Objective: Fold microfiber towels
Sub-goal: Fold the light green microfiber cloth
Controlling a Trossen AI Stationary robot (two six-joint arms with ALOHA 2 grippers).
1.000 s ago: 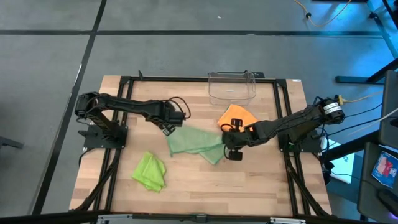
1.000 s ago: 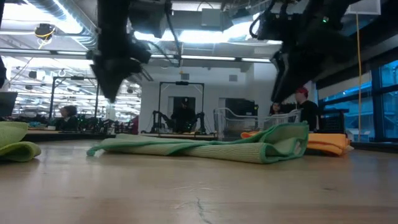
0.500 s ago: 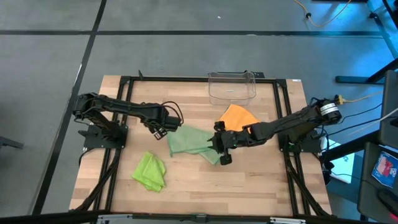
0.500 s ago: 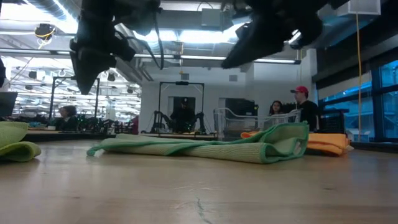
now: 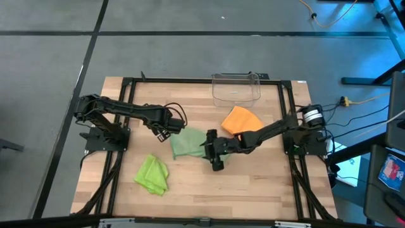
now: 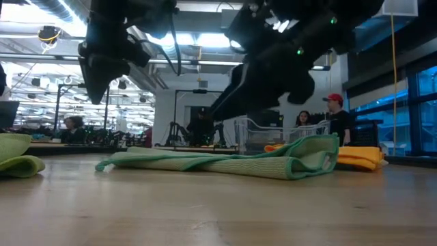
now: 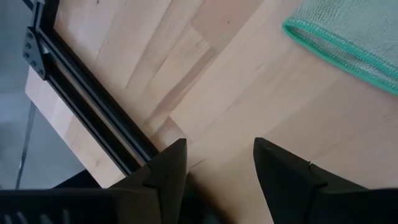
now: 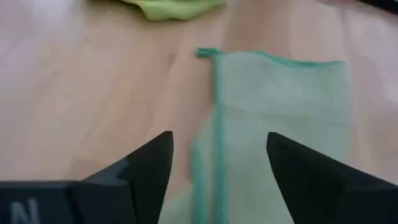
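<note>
Wood grain runs across the table (image 6: 218, 212) nearest the low camera, pale planks with a matte finish. Just beyond lies the pale sage green towel (image 5: 190, 144), a soft flattened fold with a darker stitched hem; in the low view its right end rises in a rolled lip, so the layers are not lying flush. The bright lime green towel (image 5: 152, 174) sits crumpled well apart, near the table's front left. The right gripper (image 5: 214, 152) hangs over the sage towel's right edge, fingers spread and holding nothing, cloth visible between them in the right wrist view. The left gripper (image 5: 166, 130) waits just beside the towel's upper left corner, fingers parted and empty, bare wood beneath them. Farther back the orange towel (image 5: 239, 120) lies flat, touching or just beside the sage one's far corner, and behind it stands the clear plastic bin (image 5: 235, 87), thin-walled and glossy.

Risk, as I judge it: microfiber is limp and grippy, so a pinch at that raised lip may catch only the upper layer and drag the fold open, or snag the orange cloth alongside
</note>
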